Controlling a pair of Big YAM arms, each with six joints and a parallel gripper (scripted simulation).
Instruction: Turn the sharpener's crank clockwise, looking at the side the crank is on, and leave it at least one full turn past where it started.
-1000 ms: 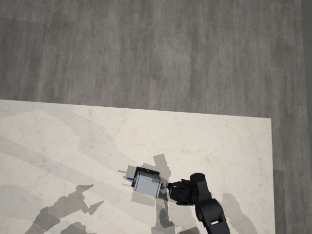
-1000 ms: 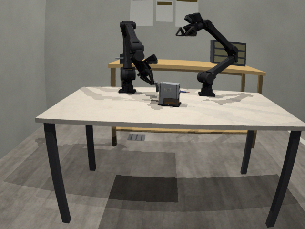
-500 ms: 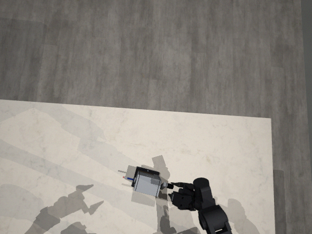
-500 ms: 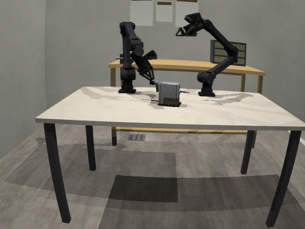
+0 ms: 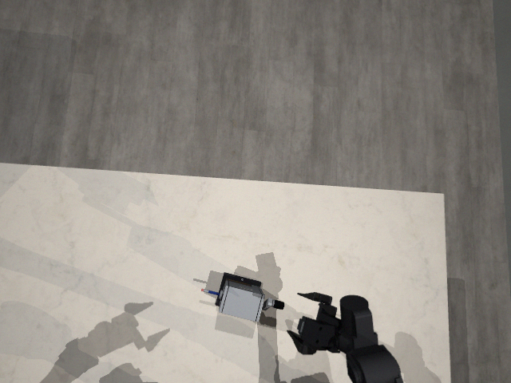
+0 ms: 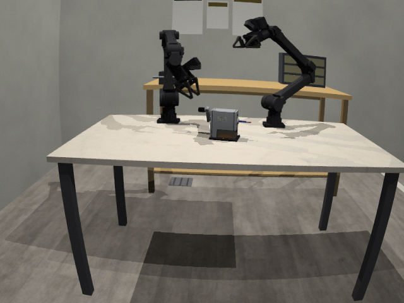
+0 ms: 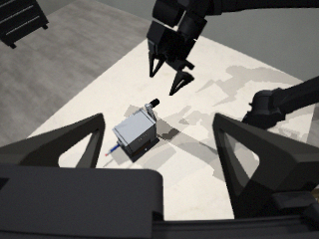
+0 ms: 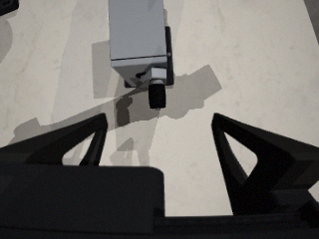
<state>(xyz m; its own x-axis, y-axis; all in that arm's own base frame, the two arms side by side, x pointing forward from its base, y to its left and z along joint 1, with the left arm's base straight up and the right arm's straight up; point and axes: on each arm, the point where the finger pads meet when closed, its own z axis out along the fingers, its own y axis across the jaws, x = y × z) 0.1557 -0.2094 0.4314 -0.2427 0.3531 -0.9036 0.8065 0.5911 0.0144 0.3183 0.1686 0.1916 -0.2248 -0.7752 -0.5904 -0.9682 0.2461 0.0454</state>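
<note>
Look first at the big pale table [image 5: 371,230] [image 6: 130,146] [image 7: 184,199] [image 8: 259,50], wide across the middle of the exterior view and low in the top view. Behind it in the exterior view, see a long wooden desk [image 6: 244,85]. Then two black arms on the table: the left arm [image 6: 293,52] right of center in the exterior view, bent up high, and the right arm [image 5: 371,362] [image 6: 169,98] [image 7: 239,6] left of center there, reaching down, and at the lower right in the top view.

Next, find the gray sharpener [image 5: 241,302] [image 6: 225,120] [image 7: 136,130] [image 8: 137,30]: upright on the table, just below the middle in the top view, near the middle in the exterior view, and at the top in the right wrist view.

Now the pincers. Left gripper [image 6: 240,47] [image 7: 159,115]: wide open, up high, well apart from the sharpener, gripping nothing. Right gripper [image 5: 293,312] [image 6: 194,95] [image 7: 161,86] [image 8: 159,116]: wide open too, near the crank [image 5: 268,304] [image 6: 207,113] [image 7: 149,111] [image 8: 158,73] but not touching.

Find the crank on the left side of the sharpener in the exterior view, with its black knob [image 5: 279,305] [image 6: 201,109] [image 7: 155,103] [image 8: 157,96] up near the box's top. Can't tell the count of turns. Last, a thin blue pencil [image 5: 213,292] [image 6: 243,121] [image 7: 115,148], poking out the other side, pink at the tip.
</note>
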